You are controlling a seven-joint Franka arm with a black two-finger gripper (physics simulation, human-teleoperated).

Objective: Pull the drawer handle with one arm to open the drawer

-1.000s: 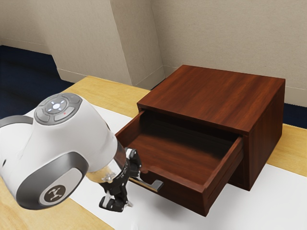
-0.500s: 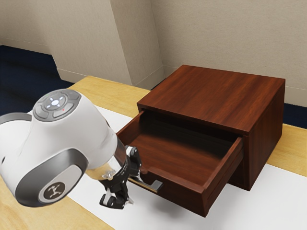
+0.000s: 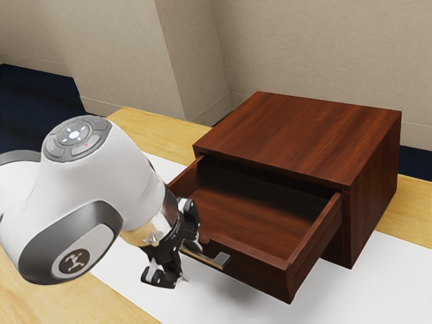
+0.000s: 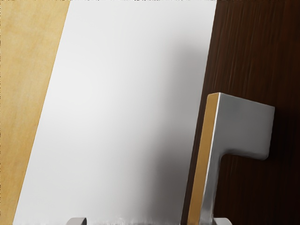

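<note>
The dark wooden cabinet (image 3: 310, 135) stands on the table with its drawer (image 3: 260, 219) pulled well out toward the arm. A silver bar handle (image 3: 214, 257) sits on the drawer's front panel. My black gripper (image 3: 160, 277) hangs just to the exterior view's left of that handle, low over the white mat. In the wrist view the handle (image 4: 234, 131) runs down along the dark drawer front to the lower edge, close beside one fingertip (image 4: 220, 220). The other fingertip (image 4: 77, 220) stands far off over the mat, so the gripper is open around the bar.
A white mat (image 3: 385, 283) covers the light wooden table (image 3: 152, 131) under the cabinet and the hand. Beige walls and a dark blue floor lie behind. The arm's large white joint (image 3: 81, 202) takes up the exterior view's lower left.
The arm's white joint has swung slightly up and toward the exterior view's left, and the hand has risen a little. The drawer and its handle stay where they were.
</note>
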